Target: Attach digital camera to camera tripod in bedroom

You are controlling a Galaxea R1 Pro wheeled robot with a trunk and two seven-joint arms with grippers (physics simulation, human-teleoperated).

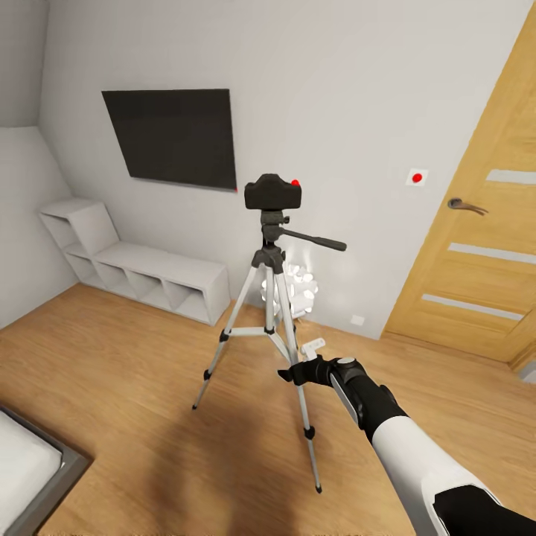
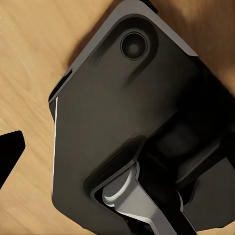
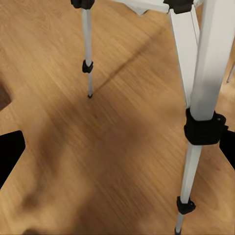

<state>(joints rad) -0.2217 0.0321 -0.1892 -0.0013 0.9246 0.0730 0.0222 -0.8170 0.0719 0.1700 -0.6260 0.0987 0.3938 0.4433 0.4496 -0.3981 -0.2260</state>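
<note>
The black digital camera (image 1: pixel 273 193), red dot on top, sits upright on the black head of the camera tripod (image 1: pixel 269 298), which stands on the bedroom's wood floor before the grey-white wall. My right gripper (image 1: pixel 294 372) hangs low beside the tripod's front leg, open and holding nothing. In the right wrist view that gripper (image 3: pixel 117 152) looks down at the floor, with a silver leg (image 3: pixel 203 88) close to one fingertip. My left gripper (image 2: pixel 117 152) is held over my own dark base (image 2: pixel 127 107), one black fingertip (image 2: pixel 10 152) spread far to the side, with nothing held.
A black TV (image 1: pixel 171 138) hangs on the wall above a grey cube shelf (image 1: pixel 134 272). An oak door (image 1: pixel 476 246) stands at the right. A white spiky lamp (image 1: pixel 298 286) is behind the tripod. A bed corner (image 1: pixel 30 461) shows at the lower left.
</note>
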